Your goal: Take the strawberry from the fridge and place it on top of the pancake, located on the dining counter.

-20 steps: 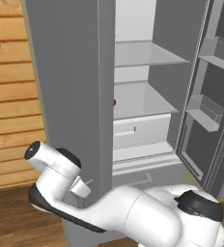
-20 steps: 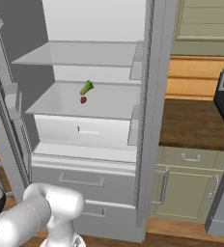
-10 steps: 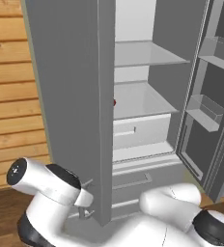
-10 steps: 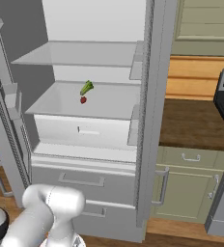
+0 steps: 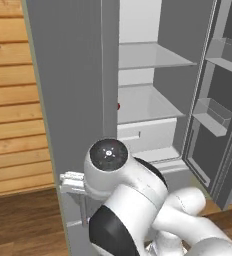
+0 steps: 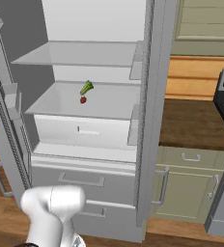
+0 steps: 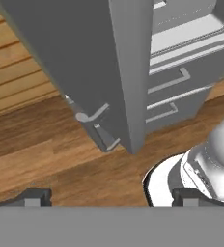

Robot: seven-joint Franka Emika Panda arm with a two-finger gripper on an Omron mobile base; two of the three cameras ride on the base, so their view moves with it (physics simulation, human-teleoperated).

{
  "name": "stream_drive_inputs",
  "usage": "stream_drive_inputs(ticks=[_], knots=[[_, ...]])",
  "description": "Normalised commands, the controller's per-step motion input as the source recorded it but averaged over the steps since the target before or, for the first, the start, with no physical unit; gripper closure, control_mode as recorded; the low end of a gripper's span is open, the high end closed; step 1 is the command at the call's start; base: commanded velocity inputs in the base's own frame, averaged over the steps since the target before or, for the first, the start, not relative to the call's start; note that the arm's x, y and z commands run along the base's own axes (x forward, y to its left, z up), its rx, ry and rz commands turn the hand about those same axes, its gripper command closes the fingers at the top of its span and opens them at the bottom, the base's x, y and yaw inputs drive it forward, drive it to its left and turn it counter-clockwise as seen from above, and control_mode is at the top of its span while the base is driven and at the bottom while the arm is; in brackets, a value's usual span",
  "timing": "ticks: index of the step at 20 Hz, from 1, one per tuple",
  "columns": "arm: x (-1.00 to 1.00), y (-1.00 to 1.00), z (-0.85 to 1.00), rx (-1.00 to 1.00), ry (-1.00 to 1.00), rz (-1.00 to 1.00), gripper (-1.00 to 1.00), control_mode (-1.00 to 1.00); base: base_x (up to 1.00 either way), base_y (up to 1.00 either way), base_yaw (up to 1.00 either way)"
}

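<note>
Strawberry point(image 6: 83, 100), tiny, round and red, lies on the fridge's point(image 6: 147, 120) smooth pale shelf; claw point(image 7: 109, 198) released.

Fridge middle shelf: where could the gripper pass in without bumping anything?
The middle shelf is bare to the right of the strawberry and along its front edge. It is crowded at back left, where the green item sits just behind the berry.

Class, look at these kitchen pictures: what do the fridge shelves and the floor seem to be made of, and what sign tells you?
Fridge shelves: probably pale grey plastic or frosted glass, matte; they look thin, smooth and uniformly coloured, so it stays open. Floor: apparently wood planks with a mild sheen, shown by brown grain and long board seams.
</note>
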Motion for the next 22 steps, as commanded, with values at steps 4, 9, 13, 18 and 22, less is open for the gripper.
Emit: stream_drive_inputs(ticks=[4,9,13,18,22], knots=[[-0.07,-0.85,0.53,0.7,0.07,0.28,-1.0,-1.0,0.0,0.0,0.0],[0.0,-0.97,0.64,0.77,0.1,0.19,-1.0,-1.0,0.0,0.0,0.0],[0.04,-0.93,0.55,0.69,0.11,0.19,-1.0,-1.0,0.0,0.0,0.0],[0.5,-0.62,0.29,0.54,0.17,0.09,-1.0,-1.0,0.0,0.0,0.0],[0.7,-0.14,0.0,0.45,0.12,0.07,-1.0,-1.0,0.0,0.0,0.0]])
